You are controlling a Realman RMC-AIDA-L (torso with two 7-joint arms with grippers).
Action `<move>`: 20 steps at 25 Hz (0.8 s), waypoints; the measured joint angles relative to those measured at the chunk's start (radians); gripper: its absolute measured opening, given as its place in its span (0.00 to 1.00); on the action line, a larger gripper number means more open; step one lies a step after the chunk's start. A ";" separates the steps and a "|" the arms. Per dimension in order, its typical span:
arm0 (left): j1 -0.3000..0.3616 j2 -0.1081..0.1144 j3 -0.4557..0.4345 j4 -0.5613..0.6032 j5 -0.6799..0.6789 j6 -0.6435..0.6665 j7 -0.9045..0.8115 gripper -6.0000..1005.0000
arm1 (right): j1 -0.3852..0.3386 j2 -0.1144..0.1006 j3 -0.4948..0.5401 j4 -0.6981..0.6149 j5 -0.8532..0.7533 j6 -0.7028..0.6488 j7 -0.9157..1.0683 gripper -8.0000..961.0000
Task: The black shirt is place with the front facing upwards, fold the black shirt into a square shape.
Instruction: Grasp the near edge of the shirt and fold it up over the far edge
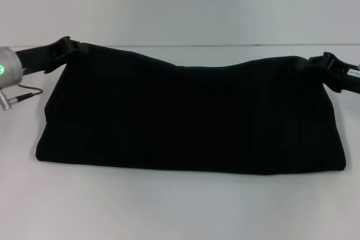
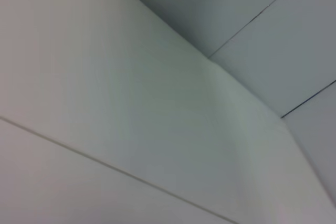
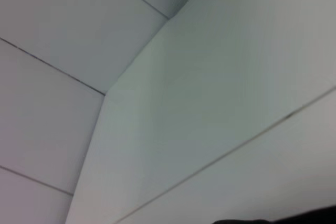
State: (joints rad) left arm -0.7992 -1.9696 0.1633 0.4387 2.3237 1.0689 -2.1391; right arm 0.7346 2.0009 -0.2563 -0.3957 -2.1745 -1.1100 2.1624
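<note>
The black shirt [image 1: 185, 116] is a wide folded band in the head view. Its lower edge rests on the white table [image 1: 180, 206] and its upper edge is lifted, sagging a little in the middle. No lettering or label shows. My left gripper [image 1: 72, 48] holds the shirt's upper left corner. My right gripper [image 1: 322, 63] holds its upper right corner. Both are shut on the cloth, a little above the table near its far edge. The wrist views show only white panels; a dark sliver [image 3: 273, 220] shows at the edge of the right wrist view.
A white wall [image 1: 180, 4] stands right behind the table's far edge. My left arm's silver wrist [image 1: 8, 68], with a green light and a cable, shows at the far left.
</note>
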 joint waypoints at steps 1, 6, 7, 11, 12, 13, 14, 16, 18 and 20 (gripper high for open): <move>-0.005 -0.004 0.015 0.000 0.000 -0.023 0.001 0.16 | 0.005 0.002 0.000 0.000 0.000 0.012 0.000 0.02; -0.014 -0.031 0.060 0.003 -0.001 -0.115 0.001 0.17 | 0.015 0.013 -0.040 0.000 -0.001 0.090 0.011 0.05; -0.018 -0.046 0.062 0.005 -0.006 -0.165 0.002 0.17 | 0.015 0.014 -0.051 0.000 -0.001 0.107 0.012 0.07; -0.021 -0.063 0.060 0.003 -0.039 -0.209 0.037 0.18 | 0.015 0.018 -0.106 0.002 -0.003 0.176 0.012 0.12; -0.018 -0.073 0.058 0.002 -0.074 -0.225 0.078 0.18 | 0.015 0.019 -0.110 0.005 -0.002 0.190 0.014 0.14; -0.013 -0.081 0.058 0.001 -0.105 -0.234 0.111 0.18 | 0.014 0.020 -0.111 0.007 0.002 0.203 0.015 0.15; -0.009 -0.087 0.058 0.000 -0.134 -0.239 0.134 0.18 | 0.012 0.020 -0.109 0.010 0.006 0.209 0.016 0.17; -0.002 -0.093 0.059 0.000 -0.173 -0.245 0.166 0.19 | 0.001 0.021 -0.106 0.012 0.028 0.212 0.022 0.23; 0.004 -0.096 0.060 -0.003 -0.186 -0.254 0.176 0.19 | -0.014 0.021 -0.106 0.012 0.056 0.210 0.023 0.33; 0.010 -0.096 0.062 -0.010 -0.187 -0.272 0.179 0.19 | -0.033 0.021 -0.106 0.012 0.091 0.202 0.020 0.43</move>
State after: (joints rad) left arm -0.7889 -2.0659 0.2256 0.4289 2.1371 0.7966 -1.9598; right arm 0.7014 2.0216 -0.3620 -0.3833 -2.0833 -0.9075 2.1828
